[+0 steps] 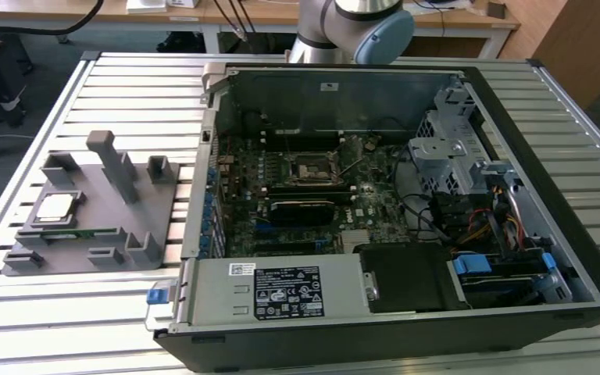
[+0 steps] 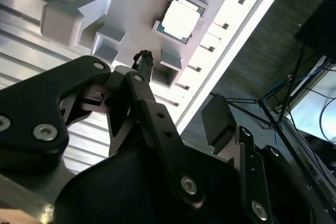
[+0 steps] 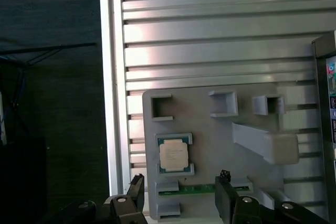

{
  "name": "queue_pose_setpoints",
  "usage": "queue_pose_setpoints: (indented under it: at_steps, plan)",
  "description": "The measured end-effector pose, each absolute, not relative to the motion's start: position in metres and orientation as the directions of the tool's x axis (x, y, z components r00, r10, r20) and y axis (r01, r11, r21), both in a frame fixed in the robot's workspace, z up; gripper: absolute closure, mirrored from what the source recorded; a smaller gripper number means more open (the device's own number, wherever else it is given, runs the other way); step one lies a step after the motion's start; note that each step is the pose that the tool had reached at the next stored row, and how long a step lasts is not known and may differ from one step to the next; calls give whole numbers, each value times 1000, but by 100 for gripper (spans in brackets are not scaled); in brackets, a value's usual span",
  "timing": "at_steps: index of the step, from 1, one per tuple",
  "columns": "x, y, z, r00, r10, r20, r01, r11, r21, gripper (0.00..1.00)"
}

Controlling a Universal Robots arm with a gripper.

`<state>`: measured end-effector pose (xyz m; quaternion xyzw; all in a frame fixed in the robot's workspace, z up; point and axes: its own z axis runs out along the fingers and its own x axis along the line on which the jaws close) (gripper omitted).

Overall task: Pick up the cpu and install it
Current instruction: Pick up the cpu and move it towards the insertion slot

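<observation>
CPU (image 1: 54, 206) lies untouched in the grey tray (image 1: 97, 205), with the hand open over it.
Silvery top up, the CPU sits in a square pocket of the tray at the exterior view's left, well apart from the open computer case (image 1: 487, 168) and its motherboard socket (image 1: 311, 168). In the first wrist view the hand (image 3: 180, 198) hangs over the tray, its two black fingers spread wide with nothing between them. A green memory stick (image 3: 202, 187) lies in a slot just beside the CPU. Tray and case rest on the slatted metal surface (image 1: 123, 86).
</observation>
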<state>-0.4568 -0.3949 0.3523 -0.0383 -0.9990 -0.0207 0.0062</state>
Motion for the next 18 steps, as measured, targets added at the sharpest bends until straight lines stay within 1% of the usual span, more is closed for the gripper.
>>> queue_pose_setpoints:
  at_steps: [1, 12, 16, 18]
  plan:
    - [-457, -395, 351, -997, 76, 19, 77, 996, 40, 36]
    - [-459, -396, 339, -998, 63, 25, 64, 997, 39, 36]
    - [-459, -396, 338, -998, 62, 25, 63, 997, 34, 36]
    - [-459, -396, 336, -998, 63, 25, 63, 998, 26, 36]
